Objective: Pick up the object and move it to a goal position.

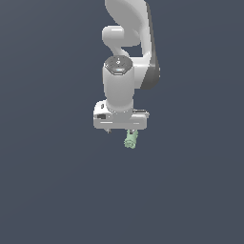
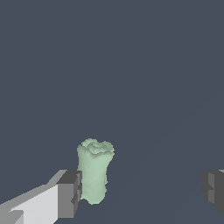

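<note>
The object [image 2: 94, 170] is a small pale mint-green lumpy piece. In the wrist view it stands between my fingers, right beside one dark fingertip [image 2: 69, 193] and far from the other fingertip [image 2: 213, 189]. My gripper [image 2: 141, 192] is open wide and holds nothing. In the exterior view the object [image 1: 130, 139] pokes out just below the white hand of the arm. The gripper [image 1: 122, 131] is there mostly hidden under the hand, low over the dark surface.
The flat dark grey-blue surface [image 1: 57, 190] fills both views. The white arm [image 1: 126, 38] rises behind the hand toward the top of the exterior view. No other objects and no goal marker show.
</note>
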Controlling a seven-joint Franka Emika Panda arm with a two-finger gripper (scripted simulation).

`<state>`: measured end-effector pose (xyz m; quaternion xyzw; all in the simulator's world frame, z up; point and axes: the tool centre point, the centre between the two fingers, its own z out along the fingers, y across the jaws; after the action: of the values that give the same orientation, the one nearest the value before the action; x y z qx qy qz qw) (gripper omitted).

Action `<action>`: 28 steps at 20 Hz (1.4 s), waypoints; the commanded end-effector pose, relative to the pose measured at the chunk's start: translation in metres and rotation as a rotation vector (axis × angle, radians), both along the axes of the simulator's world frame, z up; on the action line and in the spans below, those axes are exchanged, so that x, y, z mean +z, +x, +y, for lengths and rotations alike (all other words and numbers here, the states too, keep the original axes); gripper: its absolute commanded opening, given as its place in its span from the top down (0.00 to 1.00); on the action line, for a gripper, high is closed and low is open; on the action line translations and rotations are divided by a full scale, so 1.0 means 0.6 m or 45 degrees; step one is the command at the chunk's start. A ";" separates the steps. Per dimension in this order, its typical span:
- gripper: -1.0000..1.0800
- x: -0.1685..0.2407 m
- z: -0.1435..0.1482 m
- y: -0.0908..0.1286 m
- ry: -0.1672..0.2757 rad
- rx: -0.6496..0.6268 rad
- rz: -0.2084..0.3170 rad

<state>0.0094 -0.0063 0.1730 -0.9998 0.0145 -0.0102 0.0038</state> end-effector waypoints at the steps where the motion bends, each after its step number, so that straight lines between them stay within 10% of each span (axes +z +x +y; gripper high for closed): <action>1: 0.04 0.000 0.000 0.000 0.000 0.000 0.000; 28: 0.04 -0.059 0.051 -0.029 0.012 -0.166 0.003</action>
<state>-0.0023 0.0184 0.1453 -0.9973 0.0720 -0.0113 0.0094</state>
